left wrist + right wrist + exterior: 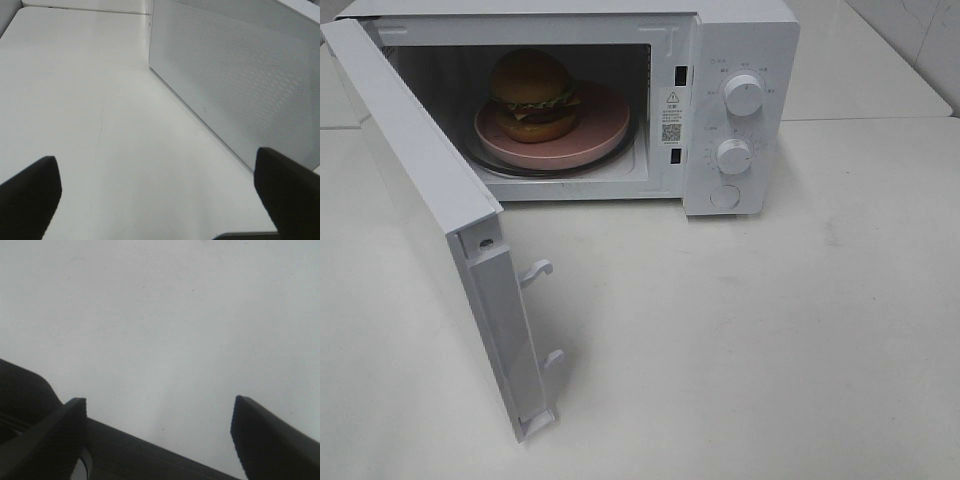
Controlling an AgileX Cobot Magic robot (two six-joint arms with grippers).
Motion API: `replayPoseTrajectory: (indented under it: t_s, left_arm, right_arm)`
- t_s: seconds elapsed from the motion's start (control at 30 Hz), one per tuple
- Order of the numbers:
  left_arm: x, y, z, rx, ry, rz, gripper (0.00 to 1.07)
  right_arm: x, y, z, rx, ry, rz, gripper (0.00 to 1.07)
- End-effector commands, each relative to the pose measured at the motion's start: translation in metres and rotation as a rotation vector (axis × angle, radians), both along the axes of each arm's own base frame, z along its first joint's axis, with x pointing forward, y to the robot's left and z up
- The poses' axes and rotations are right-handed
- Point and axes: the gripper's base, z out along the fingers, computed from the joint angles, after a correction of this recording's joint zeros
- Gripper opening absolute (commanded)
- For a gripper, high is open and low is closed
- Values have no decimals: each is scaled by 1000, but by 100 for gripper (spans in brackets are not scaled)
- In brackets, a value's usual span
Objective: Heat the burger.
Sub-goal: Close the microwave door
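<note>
Burger (533, 95) sits upright, bun up, at pink plate's (607, 125) ten o'clock. Both left gripper (157, 185) and right gripper (160, 410) gape empty.

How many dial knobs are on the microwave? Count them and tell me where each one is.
2. The upper knob sits high on the control panel; the lower knob is just beneath it. The flat round button under them is not counted.

The open door (420, 190) juts over the left of the table (770, 330); the microwave (745, 40) mouth is reachable from the front, with the burger (533, 95) and plate (605, 125) filling its floor.
</note>
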Motion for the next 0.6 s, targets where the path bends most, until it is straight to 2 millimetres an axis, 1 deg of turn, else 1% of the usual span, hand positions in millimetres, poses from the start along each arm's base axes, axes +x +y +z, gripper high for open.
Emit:
replayPoseTrajectory:
  t_s: [0.03, 0.07, 0.13, 0.2, 0.23, 0.3, 0.37, 0.4, 0.5, 0.6]
  left_arm:
    - [0, 0, 1, -3, -19, 0, 100]
    - [0, 0, 1, -3, -19, 0, 100]
    - [0, 0, 1, -3, -19, 0, 100]
    - [0, 0, 1, -3, -19, 0, 100]
    - [0, 0, 1, -3, -19, 0, 100]
    - [0, 0, 1, -3, -19, 0, 100]
    - [0, 0, 1, -3, -19, 0, 100]
    - [0, 0, 1, -3, -19, 0, 100]
    - [0, 0, 1, -3, -19, 0, 100]
    - [0, 0, 1, -3, -19, 0, 100]
  right_arm:
    - [-7, -4, -2, 16, -24, -29, 76]
    - [-14, -8, -3, 31, -68, -51, 76]
    - [-18, -10, -4, 42, -97, -64, 76]
    - [-29, -14, -6, 79, -171, -116, 76]
    - [-29, -14, -6, 79, -171, -116, 76]
    - [-41, -19, -11, 119, -259, -192, 76]
    - [-44, -20, -11, 121, -276, -205, 76]
    - [-51, -22, -9, 129, -319, -234, 76]
    - [-54, -23, -9, 131, -335, -245, 76]
    - [-66, -24, -9, 154, -408, -253, 76]
